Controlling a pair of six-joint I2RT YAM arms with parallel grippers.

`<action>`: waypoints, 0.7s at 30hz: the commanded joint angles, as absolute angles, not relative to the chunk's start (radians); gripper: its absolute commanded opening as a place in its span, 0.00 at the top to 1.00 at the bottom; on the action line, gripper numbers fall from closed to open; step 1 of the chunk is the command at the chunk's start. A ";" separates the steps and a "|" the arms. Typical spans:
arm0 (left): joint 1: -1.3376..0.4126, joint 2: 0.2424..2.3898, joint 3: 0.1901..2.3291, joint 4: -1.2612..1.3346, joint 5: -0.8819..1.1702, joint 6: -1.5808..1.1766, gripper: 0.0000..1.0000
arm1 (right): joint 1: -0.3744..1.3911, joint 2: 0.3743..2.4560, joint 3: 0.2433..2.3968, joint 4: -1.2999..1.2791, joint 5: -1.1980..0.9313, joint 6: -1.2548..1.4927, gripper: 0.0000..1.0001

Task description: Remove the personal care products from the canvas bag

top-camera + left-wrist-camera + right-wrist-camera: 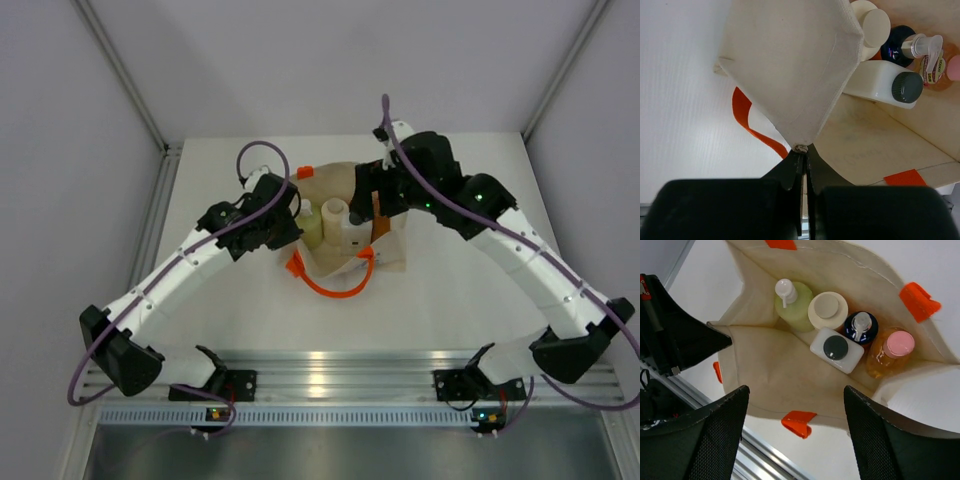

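The beige canvas bag [388, 256] stands open at the table's middle, orange handles [336, 284] hanging at its front. My left gripper [801, 150] is shut on the bag's left top corner [790, 75]; in the top view it [290, 226] sits at the bag's left edge. My right gripper [796, 390] is open and empty above the bag's mouth [775, 370]. Inside stand the yellow-green pump bottle [794, 307], cream cylinder [827, 309], dark blue bottle with white pump top, white bottle with dark cap [836, 350] and amber bottle with pink cap [892, 354].
An aluminium rail [330, 365] runs along the table's near edge and shows in the right wrist view [765, 460]. Grey enclosure walls [70, 150] stand left, right and behind. The left arm [680, 335] is close to the bag's left side.
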State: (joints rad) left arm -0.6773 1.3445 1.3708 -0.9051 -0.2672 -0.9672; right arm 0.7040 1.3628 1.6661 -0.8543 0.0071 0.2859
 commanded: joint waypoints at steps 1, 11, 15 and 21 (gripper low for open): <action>-0.676 1.359 1.315 -0.974 -0.287 -1.002 1.00 | 0.793 1.434 1.741 -0.802 0.129 0.241 0.25; -0.676 1.356 1.310 -0.973 -0.276 -1.009 1.00 | 0.776 1.588 1.753 -0.796 -0.041 -0.156 0.21; -0.676 1.341 1.301 -0.957 -0.287 -1.028 1.00 | 0.747 1.618 1.735 -0.796 -0.208 -0.331 0.24; -0.676 1.347 1.310 -0.942 -0.272 -1.023 1.00 | 0.723 1.709 1.767 -0.807 -0.215 -0.459 0.26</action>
